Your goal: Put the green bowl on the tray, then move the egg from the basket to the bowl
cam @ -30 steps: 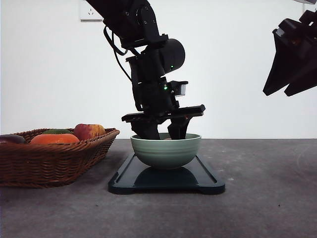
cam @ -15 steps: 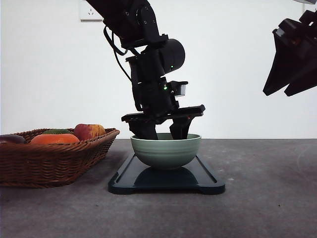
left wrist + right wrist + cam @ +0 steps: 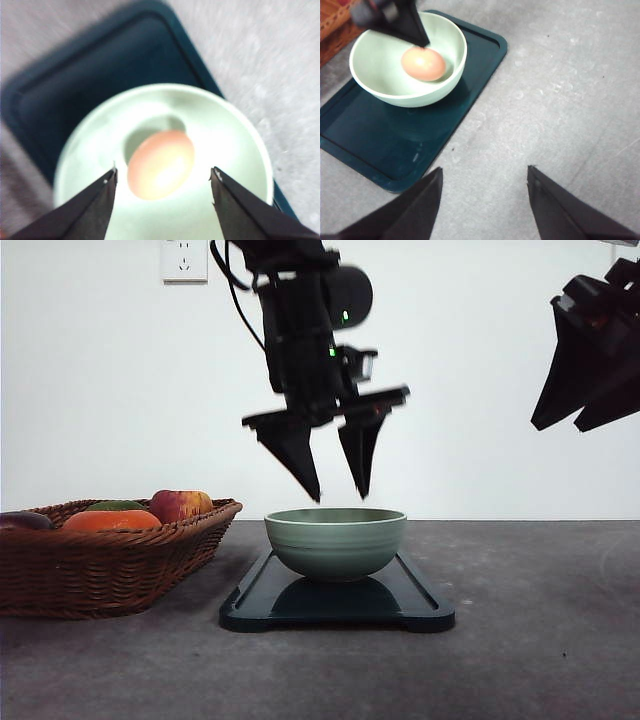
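Observation:
The pale green bowl [image 3: 336, 542] stands on the dark tray [image 3: 336, 602] in the middle of the table. A tan egg [image 3: 161, 164] lies at the bottom of the bowl [image 3: 220, 145], also seen as the egg [image 3: 423, 63] in the right wrist view. My left gripper [image 3: 338, 495] hangs open just above the bowl's rim, nothing between its fingers [image 3: 95, 210]. My right gripper [image 3: 578, 425] is raised at the upper right, open and empty, with its fingers [image 3: 420, 205] over bare table beside the tray [image 3: 385, 150]. The wicker basket [image 3: 100, 560] sits at the left.
The basket holds an orange fruit [image 3: 108, 520], a reddish apple [image 3: 178, 504] and other produce. A wall socket [image 3: 184, 260] is on the white wall behind. Grey tabletop stretches to the right of the tray.
My left gripper has lifted straight up out of the bowl, its fingers apart, leaving the egg inside. The right arm has stayed still.

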Tool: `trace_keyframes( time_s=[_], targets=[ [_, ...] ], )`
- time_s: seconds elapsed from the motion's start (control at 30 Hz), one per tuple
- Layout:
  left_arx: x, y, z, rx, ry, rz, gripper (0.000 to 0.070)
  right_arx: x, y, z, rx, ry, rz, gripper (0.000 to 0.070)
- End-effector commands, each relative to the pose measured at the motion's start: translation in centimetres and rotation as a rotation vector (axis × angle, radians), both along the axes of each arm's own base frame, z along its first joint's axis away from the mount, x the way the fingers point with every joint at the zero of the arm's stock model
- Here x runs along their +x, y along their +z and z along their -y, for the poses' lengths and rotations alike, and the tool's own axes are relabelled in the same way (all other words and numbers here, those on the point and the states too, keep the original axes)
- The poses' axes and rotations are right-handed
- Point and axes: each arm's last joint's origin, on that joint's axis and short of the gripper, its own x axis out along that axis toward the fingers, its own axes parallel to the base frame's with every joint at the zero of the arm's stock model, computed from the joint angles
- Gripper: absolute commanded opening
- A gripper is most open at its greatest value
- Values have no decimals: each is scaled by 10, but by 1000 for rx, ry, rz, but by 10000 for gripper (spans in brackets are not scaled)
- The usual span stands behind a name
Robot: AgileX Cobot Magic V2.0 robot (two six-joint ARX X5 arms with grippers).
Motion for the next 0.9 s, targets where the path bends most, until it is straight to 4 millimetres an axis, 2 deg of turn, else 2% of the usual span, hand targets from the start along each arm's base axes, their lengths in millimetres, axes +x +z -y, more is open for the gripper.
trace_keyframes(
  time_s=[0.0,0.2,0.33,0.47,0.67,0.87],
  targets=[
    [-3,17,-2,-20,-11,37,374,0,1,-1,-7,11,9,334],
    [-20,65,-14,-117,-10,167,356,-2,2,0,-6,11,13,335],
    [-38,78,-25,-186,-16,256,349,-2,2,0,-5,11,14,335],
    [-68,74,-48,-229,-4,301,349,-2,2,0,-5,11,14,334],
    [-119,66,-94,-285,37,357,350,-2,3,0,-2,14,14,334],
    [-165,44,-139,-330,96,391,350,-3,3,-1,18,44,7,335]
  ],
)
